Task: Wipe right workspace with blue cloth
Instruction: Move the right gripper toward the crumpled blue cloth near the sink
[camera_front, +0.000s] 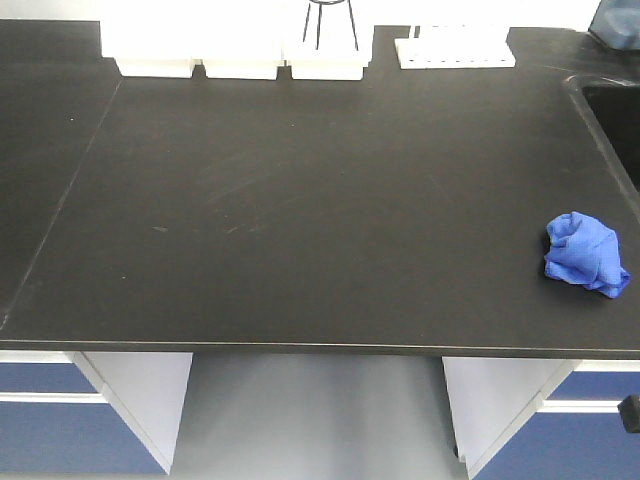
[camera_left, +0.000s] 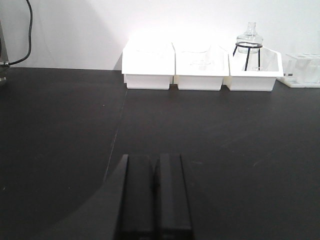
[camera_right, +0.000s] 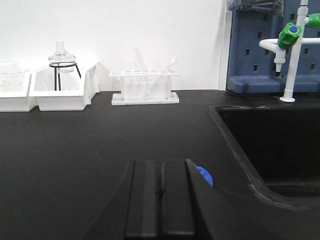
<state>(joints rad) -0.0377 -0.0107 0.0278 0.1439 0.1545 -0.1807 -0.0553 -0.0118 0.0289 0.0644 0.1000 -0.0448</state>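
The small, rumpled royal-blue microfibre cloth (camera_front: 585, 253) lies ungripped on the seamed matte black countertop (camera_front: 300, 220), near its right edge beside the recessed black sink basin (camera_right: 280, 142). The left gripper (camera_left: 156, 200) and right gripper (camera_right: 161, 200) both have their jaws pressed together and empty. Assessment: nothing has started, so pickup and all wiping remain.

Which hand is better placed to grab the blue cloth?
Right. The blue cloth lies on the robot's right side, peeking out just beyond the shut right hand; from the left hand, no cloth shows.
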